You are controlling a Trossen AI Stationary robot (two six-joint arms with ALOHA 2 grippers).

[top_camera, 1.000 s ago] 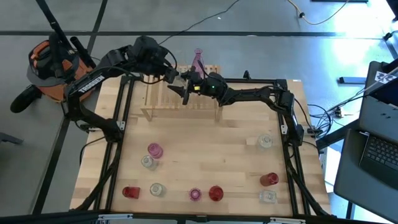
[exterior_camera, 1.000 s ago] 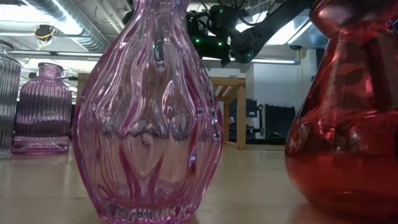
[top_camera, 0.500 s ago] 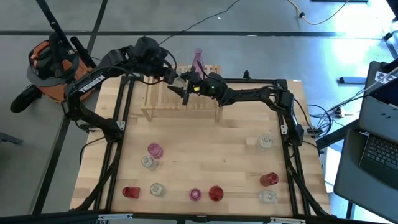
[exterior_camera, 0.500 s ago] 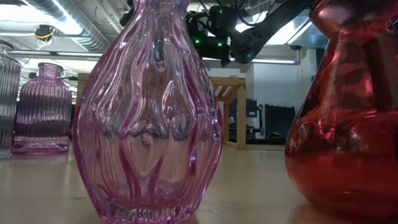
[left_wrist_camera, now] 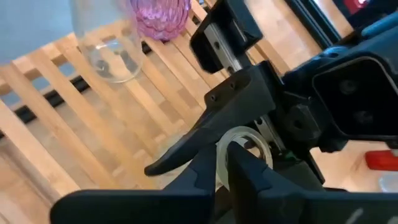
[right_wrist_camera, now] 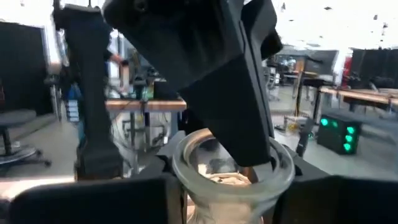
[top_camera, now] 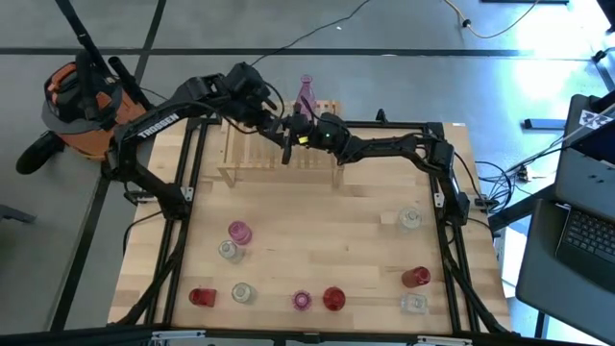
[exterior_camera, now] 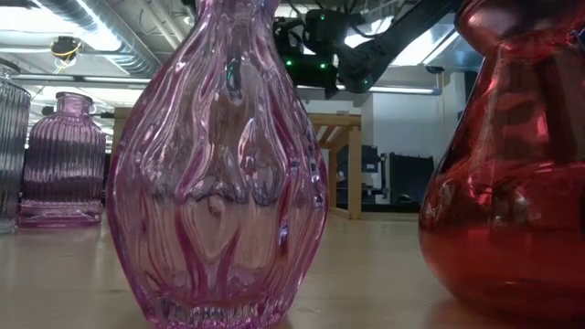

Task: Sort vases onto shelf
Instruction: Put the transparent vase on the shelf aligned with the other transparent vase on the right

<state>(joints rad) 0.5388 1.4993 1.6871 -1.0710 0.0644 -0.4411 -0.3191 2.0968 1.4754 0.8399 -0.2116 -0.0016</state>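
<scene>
Altogether nine tabletop vases (top_camera: 238, 232), two grippers (top_camera: 286, 132).

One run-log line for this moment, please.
right gripper: shut on clear vase neck, over shelf | left gripper: pinching same vase's rim | pink vase: standing on shelf

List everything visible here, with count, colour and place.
clear vases: four, clear, on the table
pink vases: two, pink, on the table
red vases: three, red, on the table
tall pink vase: one, pink, on the shelf
shelf clear vase: one, clear, beside it
held vase: one, clear, above the shelf
shelf: one, light wood, table's far side
laptop: one, dark, right of the table
left gripper: one, dark, shut on the held vase's rim
right gripper: one, dark, shut on the same vase
</scene>
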